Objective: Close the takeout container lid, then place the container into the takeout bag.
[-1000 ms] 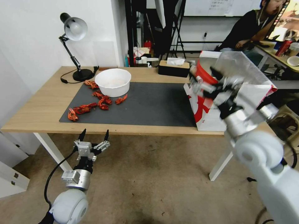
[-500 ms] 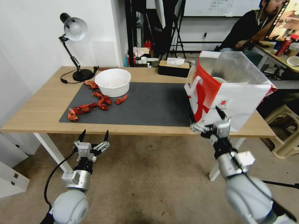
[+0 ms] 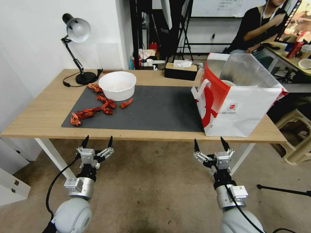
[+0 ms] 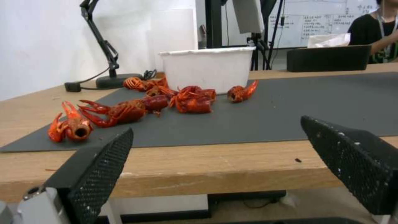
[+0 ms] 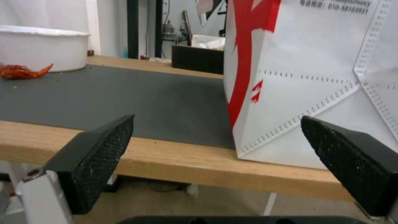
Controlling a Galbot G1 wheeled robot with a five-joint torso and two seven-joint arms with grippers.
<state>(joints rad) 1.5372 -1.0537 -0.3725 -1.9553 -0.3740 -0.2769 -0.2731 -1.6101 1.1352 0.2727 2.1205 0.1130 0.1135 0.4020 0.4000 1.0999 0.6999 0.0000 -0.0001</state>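
Observation:
The takeout bag (image 3: 239,106), white paper with red side panels and foil lining, stands open-topped at the table's right end; the right wrist view has its lower corner (image 5: 307,93) close ahead. The takeout container's round white top shows in the bag's open mouth. My right gripper (image 3: 209,144) is held open in front of the table's front edge, just in front of the bag, with nothing between its fingers (image 5: 215,124). My left gripper (image 3: 98,142) is parked open in front of the front edge at the left, facing the mat (image 4: 215,133).
A dark mat (image 3: 155,110) covers the middle of the wooden table (image 3: 39,116). On its left are a round white bowl (image 3: 117,84) and several red crayfish shells (image 3: 97,110). A desk lamp (image 3: 77,32) and a black tissue box (image 3: 180,70) stand at the back.
My right arm has come down from the bag's mouth to in front of the table's front edge, gripper open and empty. The left arm has not moved.

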